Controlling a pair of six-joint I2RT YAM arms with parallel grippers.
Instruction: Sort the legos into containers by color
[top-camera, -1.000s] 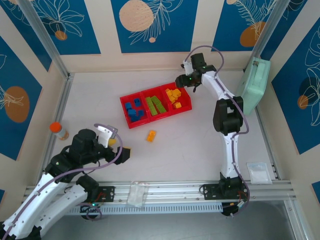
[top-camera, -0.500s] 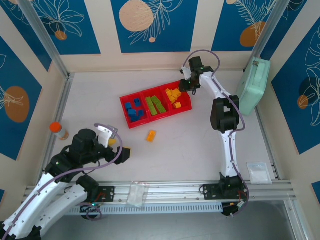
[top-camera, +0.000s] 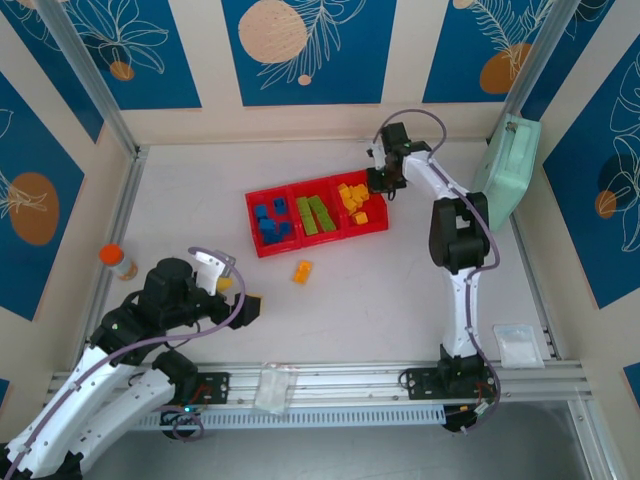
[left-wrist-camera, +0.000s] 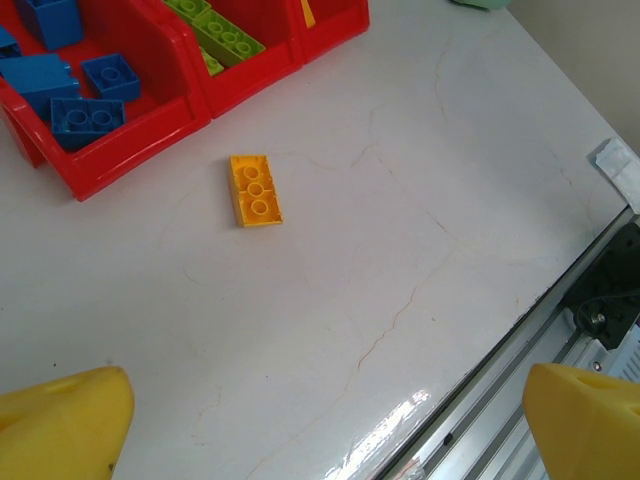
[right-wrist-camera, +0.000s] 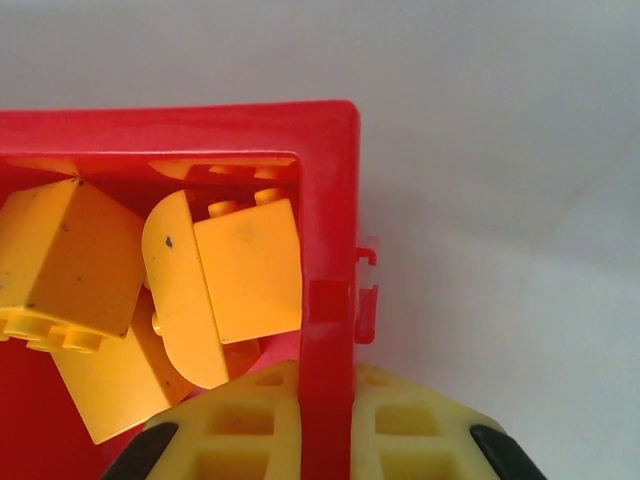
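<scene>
Containers shifted right, right jaws clamping wall

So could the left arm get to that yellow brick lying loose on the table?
Probably yes. The yellow brick lies alone on bare table, just in front of the red bins, with nothing between it and the left hand, whose fingers are spread wide open.

The bins are glossy red plastic with smooth walls. The bricks look like hard yellow plastic, slightly scuffed and speckled. The table is a smooth, pale surface with faint crack-like veins and a shiny glare near its near edge, where a ribbed metal rail runs.
</scene>
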